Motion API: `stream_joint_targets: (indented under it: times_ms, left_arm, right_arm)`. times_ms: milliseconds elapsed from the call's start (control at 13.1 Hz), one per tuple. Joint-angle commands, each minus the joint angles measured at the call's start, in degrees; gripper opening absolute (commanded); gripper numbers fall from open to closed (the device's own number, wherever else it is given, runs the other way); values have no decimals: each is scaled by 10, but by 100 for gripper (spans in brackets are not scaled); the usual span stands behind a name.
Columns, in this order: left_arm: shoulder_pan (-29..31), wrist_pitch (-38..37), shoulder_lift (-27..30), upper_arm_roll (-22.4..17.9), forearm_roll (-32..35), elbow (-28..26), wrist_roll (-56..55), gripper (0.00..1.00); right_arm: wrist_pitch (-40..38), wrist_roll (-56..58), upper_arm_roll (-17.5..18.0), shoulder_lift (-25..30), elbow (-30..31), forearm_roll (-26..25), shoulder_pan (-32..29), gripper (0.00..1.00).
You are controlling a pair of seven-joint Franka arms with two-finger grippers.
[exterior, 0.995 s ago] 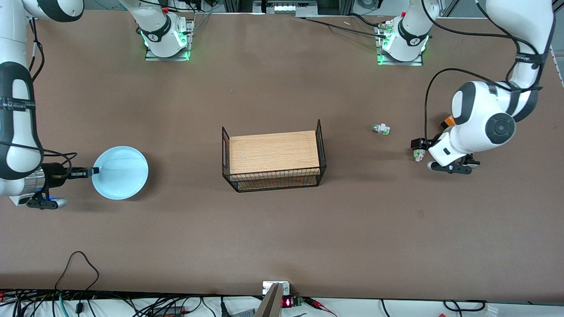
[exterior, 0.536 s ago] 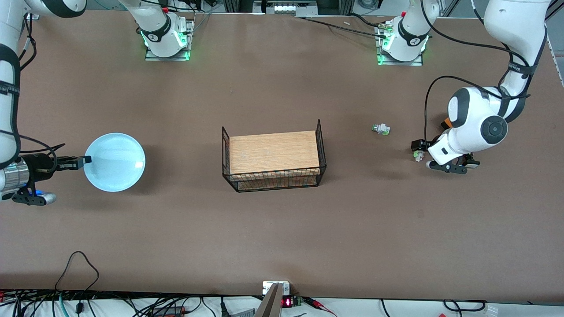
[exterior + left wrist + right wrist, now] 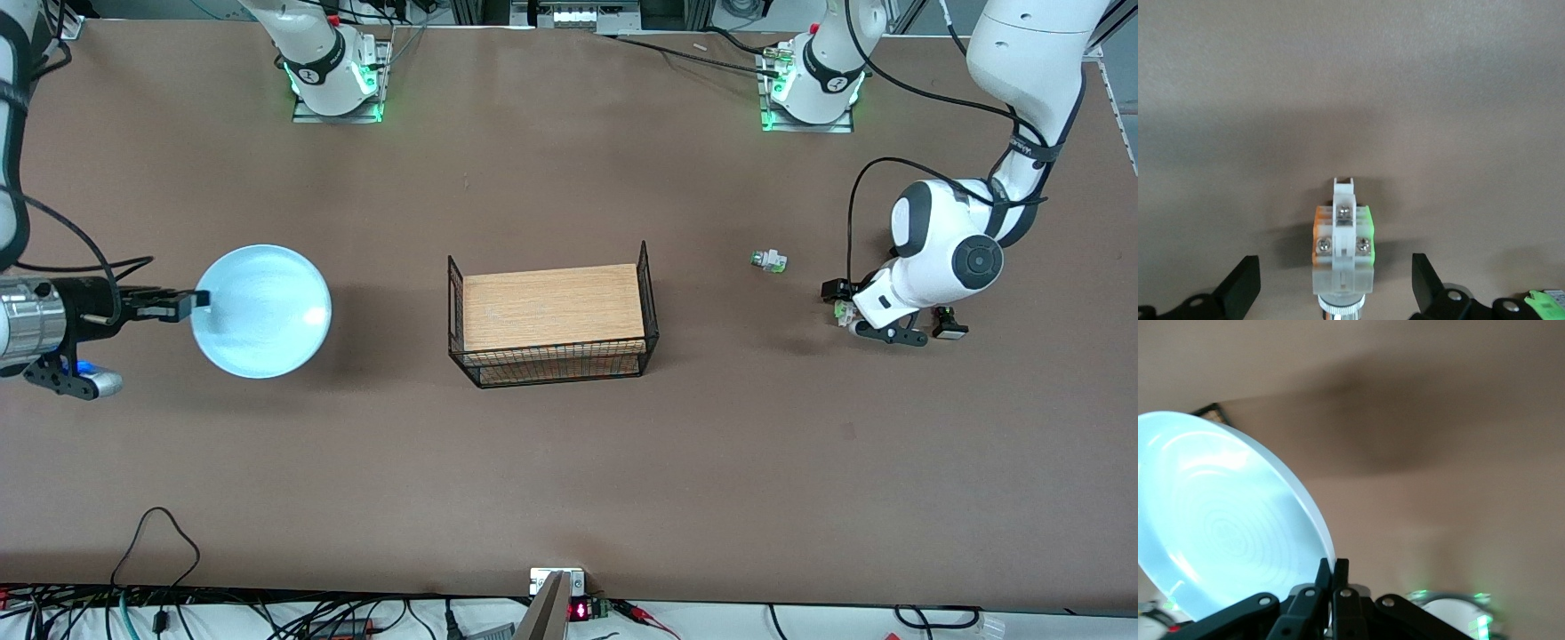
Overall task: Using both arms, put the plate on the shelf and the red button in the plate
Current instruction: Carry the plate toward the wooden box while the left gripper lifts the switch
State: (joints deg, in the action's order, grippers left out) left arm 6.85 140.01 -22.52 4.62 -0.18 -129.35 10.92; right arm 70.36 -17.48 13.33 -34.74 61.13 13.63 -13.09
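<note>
The pale light-blue plate (image 3: 261, 311) hangs over the table at the right arm's end, tilted, held by its rim. My right gripper (image 3: 191, 304) is shut on that rim; the right wrist view shows the plate (image 3: 1225, 527) and the closed gripper (image 3: 1333, 577). My left gripper (image 3: 840, 307) sits low at the left arm's end, open around a whitish push-button part (image 3: 1341, 257) with green and orange sides. Its fingers (image 3: 1245, 287) stand clear of the part. The part's cap end is cut off, so no red shows.
A black wire basket (image 3: 455, 307) with a wooden board in it stands at the table's middle. A small white-green part (image 3: 769, 260) lies between the basket and the left gripper. A small black part (image 3: 948, 324) lies beside the left wrist.
The right gripper has raised the plate off the table and carried it toward the basket. The left arm has shifted slightly toward the middle, uncovering the black part.
</note>
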Motion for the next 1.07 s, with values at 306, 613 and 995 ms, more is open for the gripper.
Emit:
stream_joint_targets:
  times_ms: [306, 613, 995]
  left_arm:
    - [-1, 5, 6, 4, 7, -10, 4, 30]
    - [-4, -15, 21, 7, 7, -4, 1, 1]
    - [-4, -151, 60, 7, 7, 82, 1, 0]
  right_arm:
    - [2, -300, 101, 19, 1, 43, 37, 0]
    - [47, -360, 100, 22, 1, 25, 106, 0]
    - [50, -357, 100, 33, 9, -25, 173, 0]
